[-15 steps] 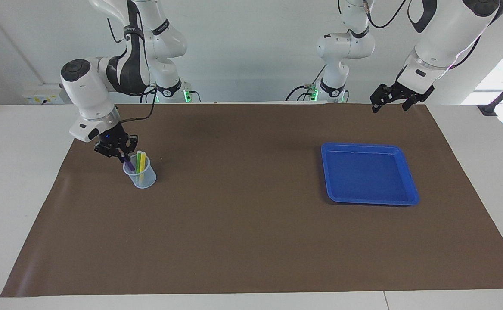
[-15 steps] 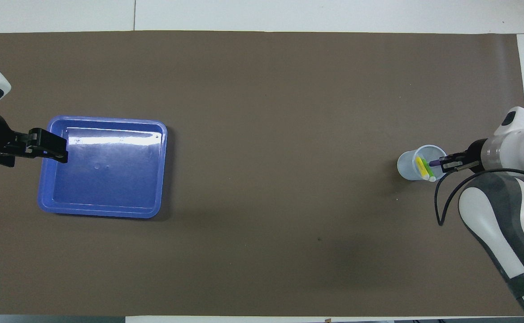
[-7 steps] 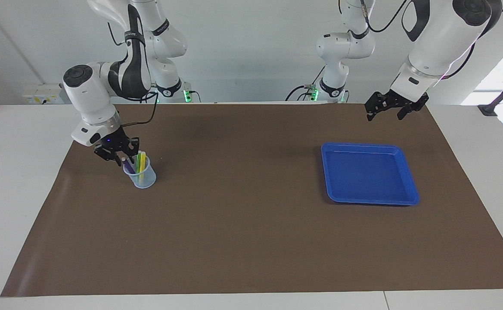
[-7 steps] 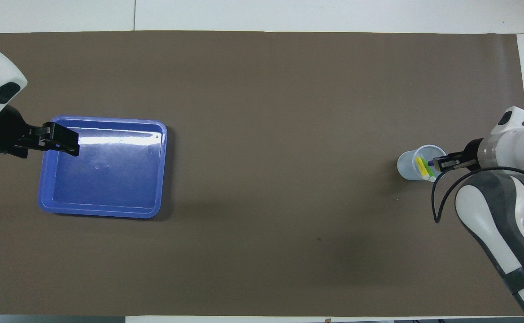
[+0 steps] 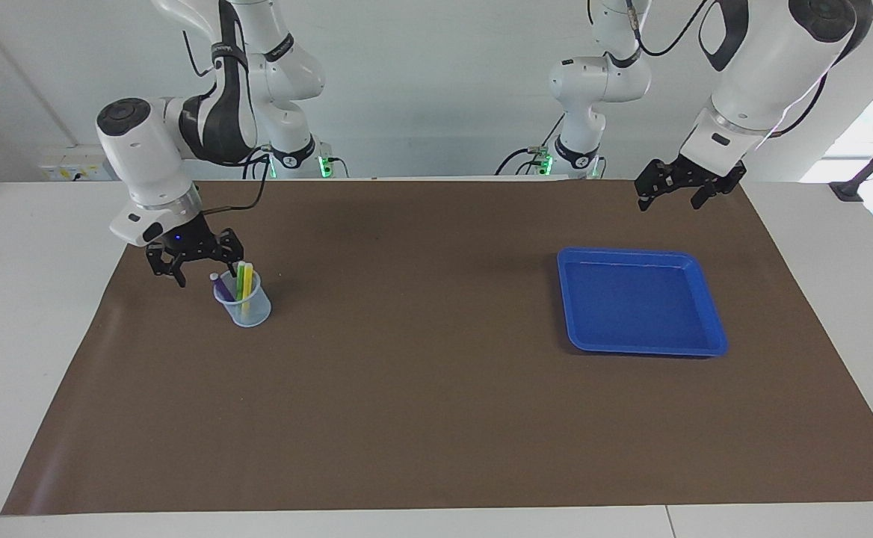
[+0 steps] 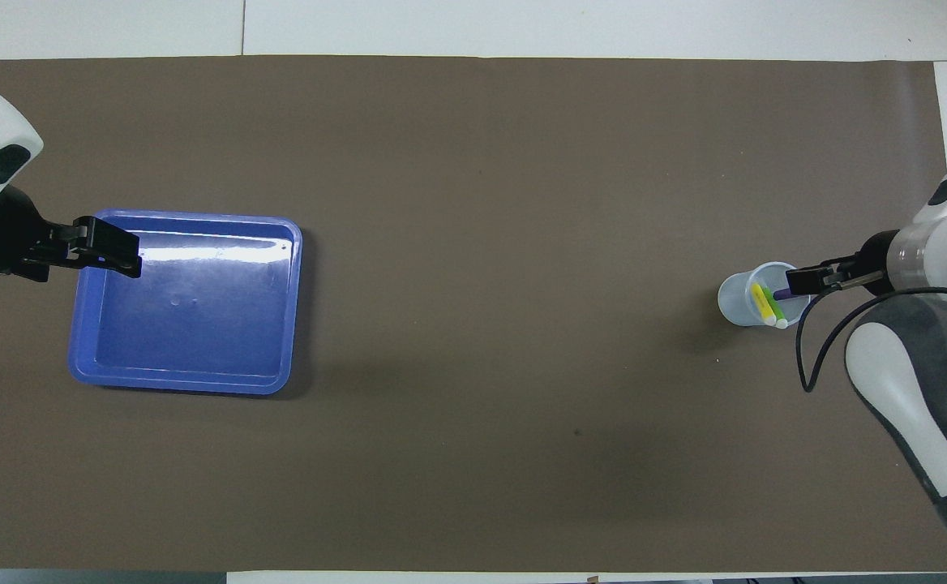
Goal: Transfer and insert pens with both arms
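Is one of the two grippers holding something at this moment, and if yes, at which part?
Nothing is held. The right gripper is open beside the cup, where all three pens stand. The left gripper is open and empty above the blue tray.

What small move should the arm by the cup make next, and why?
Probably lift the right pincer up and away from the cup. It hangs open and empty beside the cup's rim. The purple, green and yellow pens all stand inside and the tray is empty, so nothing seems left to carry. The left pincer waits by the tray.
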